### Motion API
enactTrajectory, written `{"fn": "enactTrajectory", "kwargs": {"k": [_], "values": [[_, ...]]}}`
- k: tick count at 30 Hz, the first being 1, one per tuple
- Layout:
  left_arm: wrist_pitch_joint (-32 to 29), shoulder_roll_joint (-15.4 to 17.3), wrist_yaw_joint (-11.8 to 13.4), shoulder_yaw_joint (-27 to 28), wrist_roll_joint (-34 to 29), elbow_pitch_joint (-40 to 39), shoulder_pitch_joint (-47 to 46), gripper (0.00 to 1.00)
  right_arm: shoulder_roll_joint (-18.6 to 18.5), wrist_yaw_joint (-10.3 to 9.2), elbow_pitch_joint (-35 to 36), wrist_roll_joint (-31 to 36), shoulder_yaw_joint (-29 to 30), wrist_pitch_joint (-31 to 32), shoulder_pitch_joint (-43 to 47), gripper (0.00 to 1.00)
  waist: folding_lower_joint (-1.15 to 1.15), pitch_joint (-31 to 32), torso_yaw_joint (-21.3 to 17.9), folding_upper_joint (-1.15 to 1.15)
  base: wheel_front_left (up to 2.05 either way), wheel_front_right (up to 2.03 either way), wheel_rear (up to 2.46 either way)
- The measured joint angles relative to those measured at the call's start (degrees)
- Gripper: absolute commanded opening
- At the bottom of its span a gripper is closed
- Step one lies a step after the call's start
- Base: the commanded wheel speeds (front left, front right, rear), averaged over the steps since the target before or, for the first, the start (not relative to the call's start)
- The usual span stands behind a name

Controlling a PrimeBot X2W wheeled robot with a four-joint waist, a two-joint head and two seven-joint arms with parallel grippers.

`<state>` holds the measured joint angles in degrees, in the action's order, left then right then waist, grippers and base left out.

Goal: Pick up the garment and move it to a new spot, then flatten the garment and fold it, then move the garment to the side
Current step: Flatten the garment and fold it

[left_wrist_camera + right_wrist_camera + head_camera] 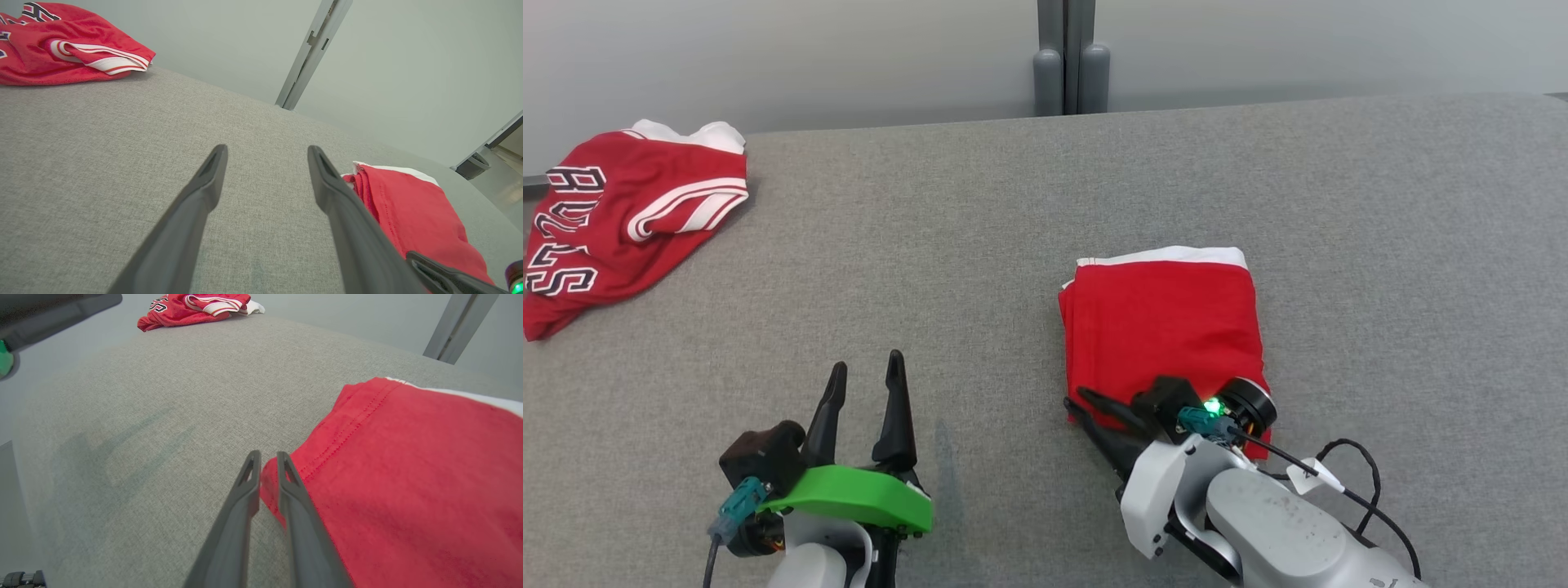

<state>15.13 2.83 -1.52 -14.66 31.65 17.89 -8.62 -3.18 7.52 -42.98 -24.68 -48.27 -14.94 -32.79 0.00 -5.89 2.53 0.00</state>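
Lower left in the head view, the left end effector (867,362) hovers over the grey counter (980,245) with its fingers spread wide. At lower right, the right end effector (268,454) hovers, nearly closed, by the lower-left corner of the garment (1164,327), which lies folded, red with a white far edge, just right of centre. A crumpled red jersey (621,220) lies well apart at upper left.

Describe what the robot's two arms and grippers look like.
Each gripper has two long, dark, tapering fingers. The left gripper carries a bright green cover and a teal connector with a grey cable. The right gripper has an arm with a white shell, a green light and a black cable bearing a white tag.
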Motion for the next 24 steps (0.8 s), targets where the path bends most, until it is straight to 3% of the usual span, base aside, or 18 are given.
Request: {"fn": "enactTrajectory", "kwargs": {"k": [5, 9, 24], "values": [[0.0, 0.0, -0.3, 0.3, -0.5, 0.1, 0.1, 1.00, -0.6, 0.00, 4.1, 1.1, 1.9, -0.1, 0.1, 1.00, 0.00, 0.8, -0.6, 0.00, 0.00, 0.00, 0.00], [0.0, 0.0, -0.8, 0.7, -1.7, 0.3, 0.1, 1.00, -1.4, 0.00, 8.4, 2.5, 6.6, -0.1, 1.6, 1.00, 0.00, 1.8, -1.0, 0.00, 0.00, 0.00, 0.00], [0.0, 0.0, -2.5, 1.7, -7.4, 0.6, 3.7, 1.00, -0.6, 0.00, 17.7, 11.0, 35.5, -0.1, 16.3, 1.00, 0.00, 6.1, -3.1, 0.00, 0.00, 0.00, 0.00]]}}
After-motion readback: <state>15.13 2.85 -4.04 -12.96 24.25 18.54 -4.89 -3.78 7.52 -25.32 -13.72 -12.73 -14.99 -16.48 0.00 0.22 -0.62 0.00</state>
